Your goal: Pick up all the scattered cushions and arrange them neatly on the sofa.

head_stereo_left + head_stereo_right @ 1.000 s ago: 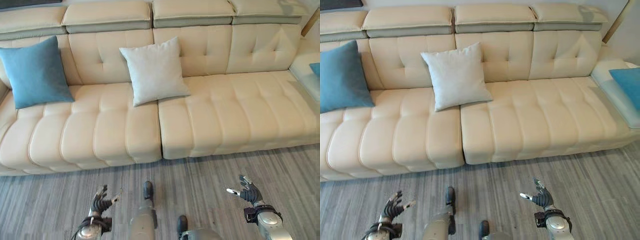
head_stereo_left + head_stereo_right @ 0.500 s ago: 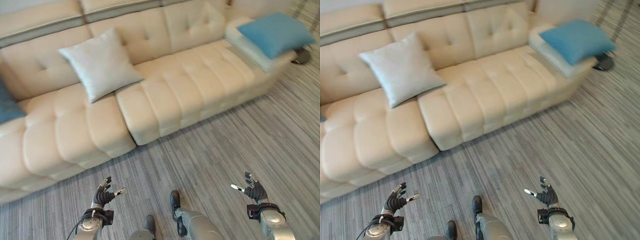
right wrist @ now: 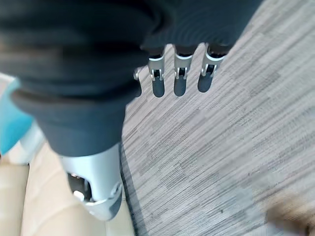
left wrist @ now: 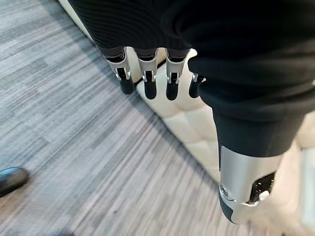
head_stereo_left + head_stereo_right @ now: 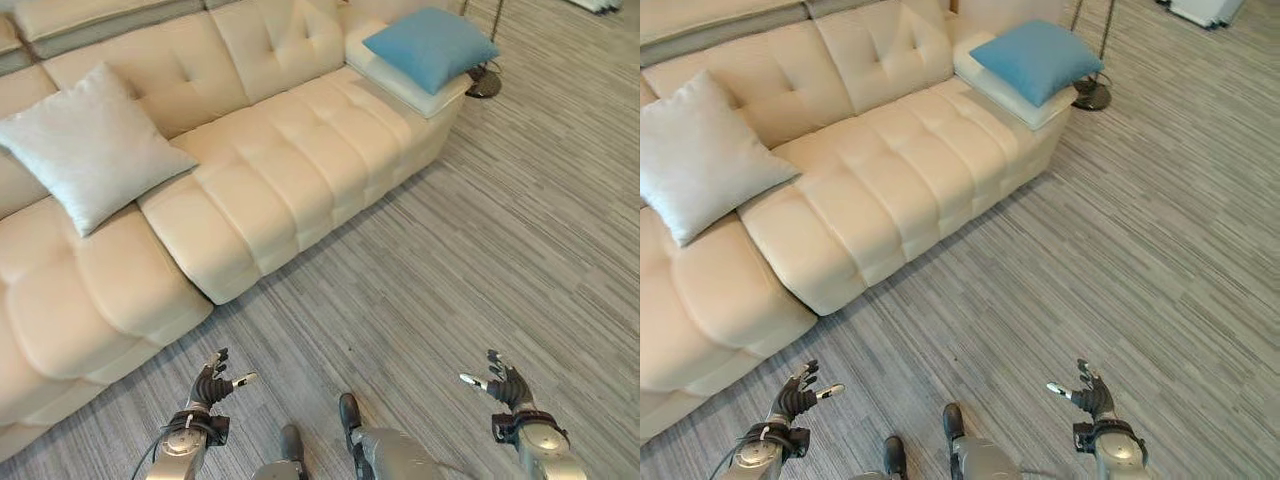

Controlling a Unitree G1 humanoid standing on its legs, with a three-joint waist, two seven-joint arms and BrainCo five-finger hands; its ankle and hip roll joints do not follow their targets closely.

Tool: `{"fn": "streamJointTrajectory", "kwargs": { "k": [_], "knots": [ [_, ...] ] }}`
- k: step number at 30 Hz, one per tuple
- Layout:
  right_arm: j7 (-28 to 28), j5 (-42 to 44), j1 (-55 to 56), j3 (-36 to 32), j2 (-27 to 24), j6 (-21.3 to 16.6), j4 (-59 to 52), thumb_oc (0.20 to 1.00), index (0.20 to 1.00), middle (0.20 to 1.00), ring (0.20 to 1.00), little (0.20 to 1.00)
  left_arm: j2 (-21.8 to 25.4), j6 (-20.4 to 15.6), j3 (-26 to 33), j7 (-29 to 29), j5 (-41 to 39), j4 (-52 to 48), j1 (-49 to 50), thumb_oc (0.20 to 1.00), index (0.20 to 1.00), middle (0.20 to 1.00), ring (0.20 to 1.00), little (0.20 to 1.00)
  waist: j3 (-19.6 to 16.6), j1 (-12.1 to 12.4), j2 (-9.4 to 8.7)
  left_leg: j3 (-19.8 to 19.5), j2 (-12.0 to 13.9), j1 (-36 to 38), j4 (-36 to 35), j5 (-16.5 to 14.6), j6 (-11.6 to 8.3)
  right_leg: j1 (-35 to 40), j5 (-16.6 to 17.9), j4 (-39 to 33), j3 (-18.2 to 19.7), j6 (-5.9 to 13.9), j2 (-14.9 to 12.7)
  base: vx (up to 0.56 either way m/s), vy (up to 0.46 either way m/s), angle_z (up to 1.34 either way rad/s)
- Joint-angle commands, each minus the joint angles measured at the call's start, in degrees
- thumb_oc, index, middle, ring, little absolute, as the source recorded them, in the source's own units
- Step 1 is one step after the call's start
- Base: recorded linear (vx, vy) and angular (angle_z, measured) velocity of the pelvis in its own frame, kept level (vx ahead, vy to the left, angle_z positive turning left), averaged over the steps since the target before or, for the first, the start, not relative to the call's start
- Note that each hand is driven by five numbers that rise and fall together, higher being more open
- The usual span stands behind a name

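A pale grey cushion (image 5: 90, 145) leans against the backrest of the cream sofa (image 5: 290, 150) at the left. A blue cushion (image 5: 430, 45) lies flat on the sofa's low end section at the top right. My left hand (image 5: 209, 386) hovers low over the floor in front of the sofa, fingers relaxed and holding nothing. Further right, my right hand (image 5: 503, 386) hangs over the floor, open and empty too. Both hands are far from either cushion. The sofa's front edge (image 4: 197, 123) shows past the fingers (image 4: 147, 81) in the left wrist view.
Grey striped floor (image 5: 500, 230) spreads to the right of the sofa. A floor lamp's round base (image 5: 484, 82) stands just past the sofa's end. A white object (image 5: 1200, 10) sits at the top right corner.
The camera has swung to the right: the sofa and both cushions have slid left in the picture. Both hands keep the same open pose low in view.
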Motion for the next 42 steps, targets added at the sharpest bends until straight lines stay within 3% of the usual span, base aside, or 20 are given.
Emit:
{"fn": "streamJointTrajectory", "kwargs": {
  "k": [1,4,6,9,11,13,16,17,18,20,24,25,26,27,28,32,36,37,41,42],
  "knots": [
    [-1.0,0.7,0.0,0.5,-0.4,-1.7,-1.4,1.0,1.0,1.0,1.0,1.0,3.0,-1.5,1.3,0.7,0.6,-2.4,0.1,1.0,1.0,1.0,1.0,1.0,-1.0,-0.1,-0.93,-0.8,-1.5,1.7,2.5,-7.8,-1.94,1.4,-0.7,4.9,-6.2,4.18,-3.0,0.27,-0.047,-0.9],
    [-1.0,1.1,1.1,0.1,-0.1,-1.9,-1.6,1.0,1.0,1.0,1.0,1.0,2.4,-1.4,0.2,0.5,1.5,-2.2,-0.6,1.0,1.0,1.0,1.0,1.0,-0.9,-1.4,-0.75,-1.1,-1.5,3.2,4.6,-10.3,-2.05,1.6,-1.8,3.1,-5.7,3.87,-2.3,0.25,-0.114,-0.45],
    [-1.6,2.1,3.0,-1.4,-0.2,-2.4,-1.0,1.0,1.0,1.0,1.0,1.0,1.6,-1.7,-0.5,0.0,1.8,-2.8,-1.1,1.0,1.0,1.0,1.0,1.0,-1.8,-2.7,-1.22,-0.2,0.2,2.8,11.9,-12.3,-4.67,4.7,-2.1,-0.2,-4.7,1.87,-1.6,0.32,-0.259,0.33],
    [-1.9,3.0,3.7,-1.9,-1.3,-2.5,-1.3,1.0,1.0,1.0,1.0,1.0,1.1,-1.9,-1.1,-0.4,1.3,-2.6,-1.0,1.0,1.0,1.0,1.0,1.0,-1.5,-2.7,-1.09,-1.3,4.3,-1.3,25.8,-8.7,-5.98,9.4,-3.5,-3.2,-4.1,-0.96,0.5,0.23,-0.223,0.16],
    [-1.8,3.0,3.6,-2.0,-1.5,-2.1,-1.4,1.0,1.0,1.0,1.0,1.0,1.0,-1.9,-1.2,-0.3,1.0,-2.4,-1.0,1.0,1.0,1.0,1.0,1.0,-1.4,-2.5,-1.03,-2.3,4.6,-2.5,27.7,-8.1,-5.86,10.5,-4.1,-3.7,-3.6,-1.48,1.0,0.21,-0.107,-0.14],
    [-1.7,2.8,3.0,-1.9,-2.2,-1.8,-1.9,1.0,1.0,1.0,1.0,1.0,0.5,-1.4,-1.5,-0.5,0.8,-2.2,-0.8,1.0,1.0,1.0,1.0,1.0,-1.0,-1.3,-1.85,-5.2,2.0,-8.9,25.5,-8.8,-3.4,13.0,-4.2,-5.9,-1.0,-1.64,0.8,0.25,-0.061,-0.4],
    [-1.9,2.8,2.8,-1.8,-2.5,-2.0,-2.0,1.0,1.0,1.0,1.0,1.0,0.8,-1.2,-1.6,-0.6,1.3,-2.5,-0.6,1.0,1.0,1.0,1.0,1.0,-0.8,-0.4,-1.98,-7.2,0.9,-12.3,21.7,-6.7,-3.43,14.5,-4.6,-6.7,0.8,-1.48,1.3,0.22,0.003,-0.68],
    [-2.1,2.5,2.3,-1.1,-2.8,-2.1,-2.0,1.0,1.0,1.0,1.0,1.0,1.1,-1.2,-1.5,-0.5,1.7,-3.1,-0.4,1.0,1.0,1.0,1.0,1.0,-0.5,1.1,-1.52,-11.2,-0.8,-15.4,16.0,-1.9,-4.45,16.6,-5.7,-7.6,2.6,-1.64,2.8,0.21,0.002,-0.2],
    [-2.1,2.5,2.3,-1.1,-2.7,-2.1,-2.0,1.0,1.0,1.0,1.0,1.0,1.1,-1.2,-1.5,-0.5,1.7,-3.1,-0.4,1.0,1.0,1.0,1.0,1.0,-0.5,1.1,-1.59,-11.2,-0.9,-15.3,15.8,-1.8,-4.45,16.7,-5.7,-7.6,2.6,-1.63,2.8,0.46,0.015,-0.39],
    [-2.5,1.4,1.7,0.2,-2.9,-2.1,-1.6,1.0,1.0,1.0,1.0,1.0,0.9,-1.1,-1.5,0.0,1.6,-3.4,-0.7,1.0,1.0,1.0,1.0,1.0,0.0,3.2,-1.41,-16.6,-2.7,-19.8,8.9,2.0,-5.61,19.7,-8.0,-7.5,6.0,-1.44,4.0,0.48,0.045,-0.73],
    [-2.2,0.3,0.9,0.9,-3.3,-1.9,-1.6,1.0,1.0,1.0,1.0,1.0,0.9,-1.2,-1.1,0.3,1.6,-4.0,-0.1,1.0,1.0,1.0,1.0,1.0,-0.9,5.0,-1.01,-19.6,-2.8,-21.1,5.7,4.1,-5.73,22.5,-10.6,-6.3,10.2,-1.33,4.8,0.53,0.149,-1.02],
    [-1.6,-0.5,1.2,0.9,-2.8,-1.9,-2.3,1.0,1.0,1.0,1.0,1.0,0.9,-1.0,-1.0,-0.1,1.5,-3.4,0.4,1.0,1.0,1.0,1.0,1.0,-2.2,5.4,-1.39,-20.1,-2.9,-20.2,8.8,5.3,-4.55,23.8,-11.1,-3.7,11.5,-0.36,3.3,0.97,0.381,-1.31],
    [-1.1,-1.0,0.5,1.4,-1.7,-1.9,-3.4,1.0,1.0,1.0,1.0,1.0,1.7,-0.7,-1.4,0.1,1.7,-2.8,-0.1,1.0,1.0,1.0,1.0,1.0,-1.9,5.3,-3.1,-17.5,-3.6,-17.7,11.4,1.6,-2.35,19.8,-1.9,8.8,13.4,3.36,0.1,0.97,0.38,-0.67],
    [-1.1,-1.0,0.5,1.4,-1.7,-1.9,-3.4,1.0,1.0,1.0,1.0,1.0,1.7,-0.7,-1.4,0.1,1.7,-2.8,-0.2,1.0,1.0,1.0,1.0,1.0,-2.0,5.4,-2.99,-17.4,-3.5,-17.8,11.4,1.7,-2.37,19.6,-1.7,8.8,13.5,3.34,0.2,0.7,0.316,-1.05],
    [-0.9,-1.1,-0.4,2.4,-1.1,-2.0,-4.1,1.0,1.0,1.0,1.0,1.0,2.6,-0.8,-1.1,0.6,1.5,-3.4,-0.6,1.0,1.0,1.0,1.0,1.0,-1.0,5.0,-2.8,-15.8,-3.0,-14.7,11.6,-0.7,-0.81,14.7,3.4,18.1,13.6,4.26,-0.8,0.32,0.17,-1.15],
    [-0.7,-2.0,-1.6,3.5,-0.6,-1.8,-4.5,1.0,1.0,1.0,1.0,1.0,3.0,-0.9,-0.3,1.8,1.2,-4.2,-0.8,1.0,1.0,1.0,1.0,1.0,0.0,4.5,-1.07,-13.7,-2.0,-8.7,9.7,-3.5,0.42,6.6,3.3,21.4,8.6,2.86,-3.2,0.35,0.154,-0.76],
    [-0.5,-1.7,-1.7,3.5,-1.4,-1.6,-4.8,1.0,1.0,1.0,1.0,1.0,2.3,-1.1,0.8,2.1,0.3,-4.3,-0.6,1.0,1.0,1.0,1.0,1.0,0.8,2.7,-0.31,-13.0,-2.9,-1.1,6.1,-6.8,0.01,0.4,-0.2,9.7,2.8,2.92,-2.2,0.52,0.016,-0.24],
    [-0.6,-2.3,-1.1,3.0,-1.6,-1.2,-4.6,1.0,1.0,1.0,1.0,1.0,1.4,-1.2,1.6,1.9,0.9,-3.9,-0.6,1.0,1.0,1.0,1.0,1.0,0.9,1.0,-0.45,-13.9,-3.7,4.8,3.5,-9.7,-1.36,-2.9,3.0,-4.2,2.2,4.65,-1.4,0.73,-0.108,-0.12],
    [-0.4,-2.7,0.2,2.7,-1.9,-1.3,-3.8,1.0,1.0,1.0,1.0,1.0,0.7,-1.8,1.5,1.6,2.4,-3.5,-0.6,1.0,1.0,1.0,1.0,1.0,0.5,0.3,-0.35,-15.1,-3.4,8.9,3.7,-13.1,-2.59,-3.7,5.2,-8.8,0.8,5.62,-2.1,0.61,-0.189,0.27],
    [0.3,-2.5,1.6,2.4,-1.9,-1.4,-3.5,1.0,1.0,1.0,1.0,1.0,0.1,-1.8,1.6,1.3,2.7,-3.4,0.3,1.0,1.0,1.0,1.0,1.0,-0.2,0.0,0.01,-15.8,-1.8,9.6,7.3,-11.6,-4.35,-1.2,6.4,-7.8,1.8,3.98,-1.7,0.69,-0.362,0.38]
  ]
}}
